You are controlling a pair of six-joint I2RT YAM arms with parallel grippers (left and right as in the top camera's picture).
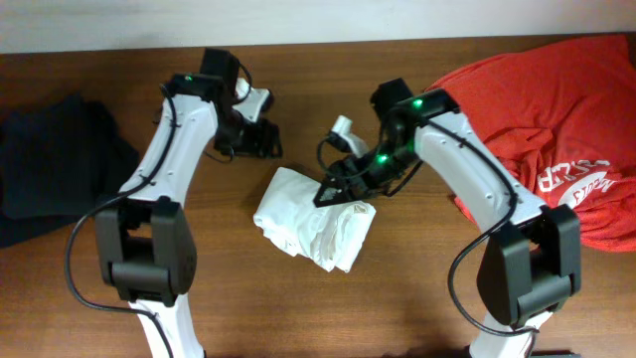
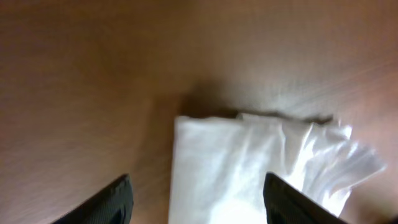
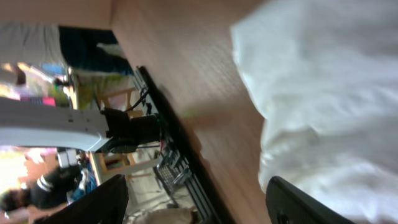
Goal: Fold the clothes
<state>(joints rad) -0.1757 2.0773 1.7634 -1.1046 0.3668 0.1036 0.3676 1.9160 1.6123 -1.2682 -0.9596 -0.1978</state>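
Note:
The white T-shirt (image 1: 313,221) lies folded into a small bundle on the middle of the wooden table; its graphic is hidden. It also shows in the left wrist view (image 2: 249,168) and in the right wrist view (image 3: 323,87). My left gripper (image 1: 260,139) is open and empty, well above the table behind the bundle's far left corner; its view shows both fingers apart (image 2: 196,202). My right gripper (image 1: 336,189) is open and empty at the bundle's far right edge, its fingers spread (image 3: 199,202), one over the white fabric.
A red shirt with white print (image 1: 556,119) is heaped at the right. A black garment (image 1: 55,159) lies at the left edge. Bare wood shows in front of the bundle.

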